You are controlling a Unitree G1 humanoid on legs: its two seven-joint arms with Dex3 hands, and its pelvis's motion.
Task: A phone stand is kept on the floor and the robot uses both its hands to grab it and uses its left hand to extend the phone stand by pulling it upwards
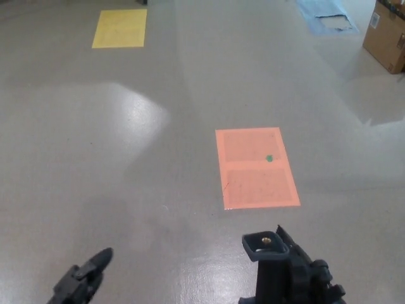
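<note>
No legible writing on phone stand (pixel 269 256)

Matte black left hand (pixel 82 282) at bottom left, thick blunt fingers, jointed plastic shells. Matte black right hand (pixel 313 282) at bottom right, knobbly, ridged segments.

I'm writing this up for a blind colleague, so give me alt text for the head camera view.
A black phone stand rises at the bottom edge, with the robot's right hand around its stem. The left hand sits apart at lower left, holding nothing. Beyond them, the grey floor carries an orange patch, a yellow patch and a cardboard box far right.
</note>
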